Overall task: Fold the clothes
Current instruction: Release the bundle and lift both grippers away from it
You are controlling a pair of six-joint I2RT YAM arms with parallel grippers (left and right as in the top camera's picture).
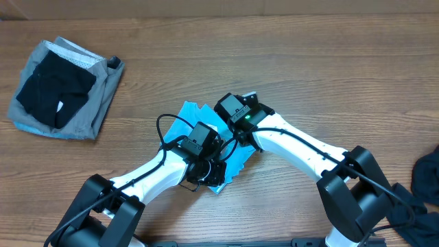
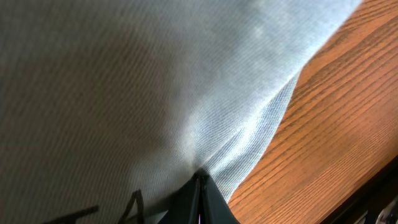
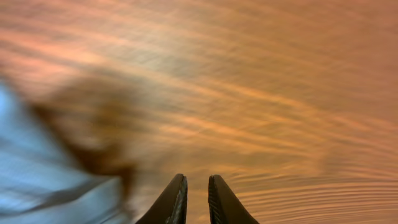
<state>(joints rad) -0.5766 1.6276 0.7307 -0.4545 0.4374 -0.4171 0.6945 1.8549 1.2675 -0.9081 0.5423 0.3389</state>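
Note:
The light-blue T-shirt lies bunched small at the table's middle, mostly under both arms. My left gripper is over its near part. In the left wrist view its jaws are shut, pinching a ridge of the pale blue fabric near the hem. My right gripper is at the shirt's far right edge. In the right wrist view its fingertips stand a little apart with nothing between them, over bare wood, with blue cloth to their left. That view is blurred.
A grey garment with a black one on top lies at the far left. Another dark garment shows at the right edge. The wooden table surrounds the shirt.

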